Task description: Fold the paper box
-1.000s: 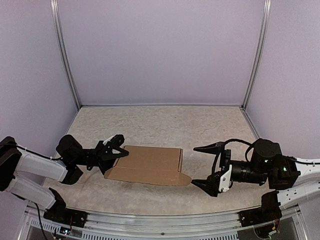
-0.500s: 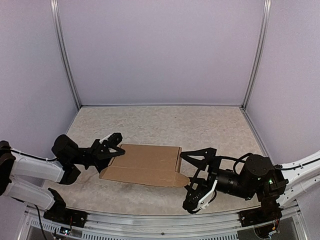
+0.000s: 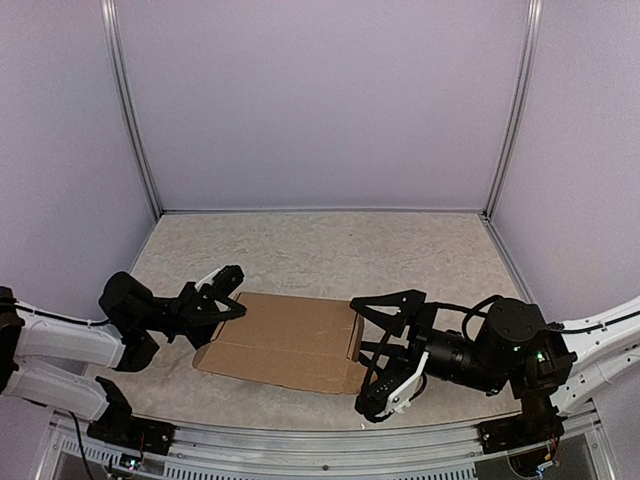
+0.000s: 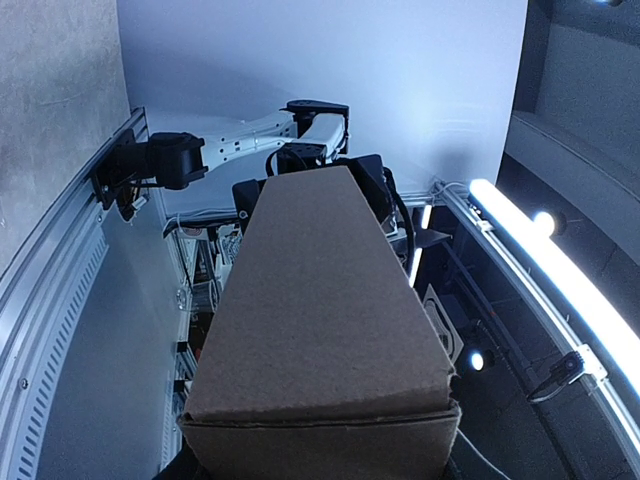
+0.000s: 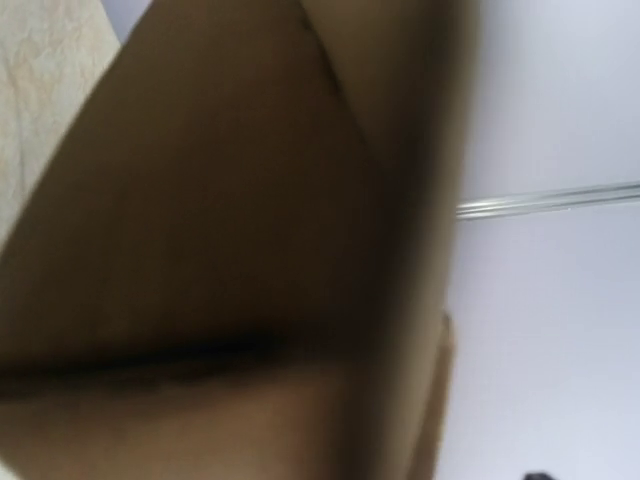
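Paper box [image 3: 285, 340] is held up lengthwise left-to-right — left claw [image 3: 230, 293] pinching it, right claw [image 3: 378, 352] spread.

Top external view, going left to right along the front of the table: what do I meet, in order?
left gripper, clamped on the box's left end → paper box, held up in the air → right gripper, jaws wide open around the box's right end.
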